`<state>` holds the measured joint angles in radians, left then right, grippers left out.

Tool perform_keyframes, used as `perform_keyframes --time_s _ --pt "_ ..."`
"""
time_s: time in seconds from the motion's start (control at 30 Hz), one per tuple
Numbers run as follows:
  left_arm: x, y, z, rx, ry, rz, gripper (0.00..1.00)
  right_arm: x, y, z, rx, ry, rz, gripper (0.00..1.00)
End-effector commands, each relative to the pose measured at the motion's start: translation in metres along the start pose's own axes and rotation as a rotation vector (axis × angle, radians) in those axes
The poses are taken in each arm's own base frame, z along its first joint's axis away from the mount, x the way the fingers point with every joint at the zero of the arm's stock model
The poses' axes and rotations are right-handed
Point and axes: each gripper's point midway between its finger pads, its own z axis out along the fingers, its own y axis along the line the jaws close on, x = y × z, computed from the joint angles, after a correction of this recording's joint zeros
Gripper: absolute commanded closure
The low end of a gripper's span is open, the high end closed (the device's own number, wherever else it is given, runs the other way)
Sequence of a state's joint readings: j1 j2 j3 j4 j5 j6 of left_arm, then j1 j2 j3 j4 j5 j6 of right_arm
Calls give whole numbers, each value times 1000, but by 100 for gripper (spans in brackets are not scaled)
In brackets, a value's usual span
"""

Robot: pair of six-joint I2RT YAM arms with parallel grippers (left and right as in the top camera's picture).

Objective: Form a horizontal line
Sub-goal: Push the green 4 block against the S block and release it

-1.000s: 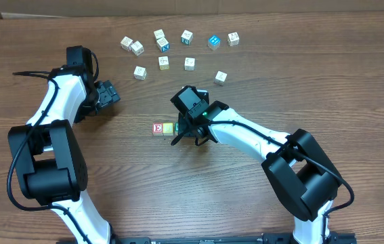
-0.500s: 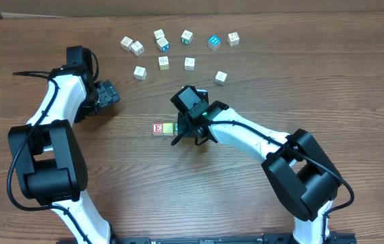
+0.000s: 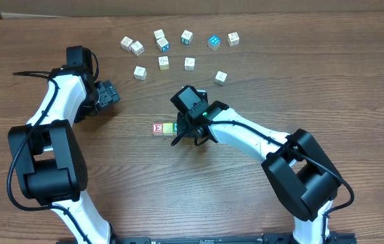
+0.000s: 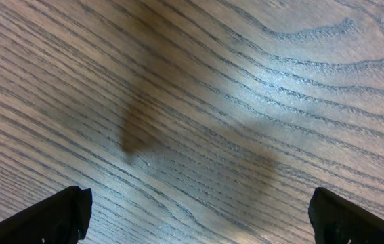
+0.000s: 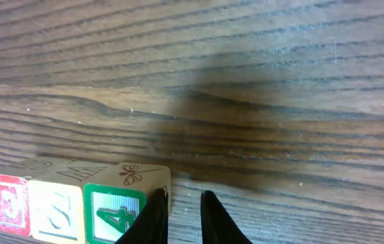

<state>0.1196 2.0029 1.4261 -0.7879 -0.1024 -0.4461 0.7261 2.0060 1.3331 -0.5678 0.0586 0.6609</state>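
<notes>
My right gripper (image 5: pixel 181 220) hangs low over the brown wood-grain desk (image 3: pixel 327 81), close to its middle. Its two black fingers (image 5: pixel 154 217) are drawn almost together, with only a thin strip of wood showing between them and nothing held. The finger on the cube side sits just beside the right face of the green-framed wooden cube marked 4 (image 5: pixel 114 213); I cannot tell whether it actually touches.

That cube ends a short row lying side by side across the desk. The pale wooden cube marked S (image 5: pixel 56 213) is in the middle and the red-framed wooden cube marked E (image 5: pixel 2 200) is at the left end. All three press face to face and line up evenly. From above, my wrist covers the 4 cube.

The scattered small wooden letter cubes (image 3: pixel 189 63) lie loose near the far edge, well apart from the row, among them a blue-faced cube (image 3: pixel 213 42).

My left gripper (image 4: pixel 197 213) hovers over bare wood toward the left edge, its fingers spread wide and holding nothing.
</notes>
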Motion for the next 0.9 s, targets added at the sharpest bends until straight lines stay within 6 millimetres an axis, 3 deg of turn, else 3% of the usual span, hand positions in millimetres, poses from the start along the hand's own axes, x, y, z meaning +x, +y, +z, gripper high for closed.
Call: perform_keyframes --time_s 0.0,0.37,0.87 --pt "-1 0 -4 -6 -12 1 1 0 -2 2 2 2 0 85" --pt "-1 0 -3 -7 -12 1 0 1 -4 2 10 3 -1 85" --pt "-1 0 -3 -7 -12 1 1 -21 -37 -1 161 -101 15 85"
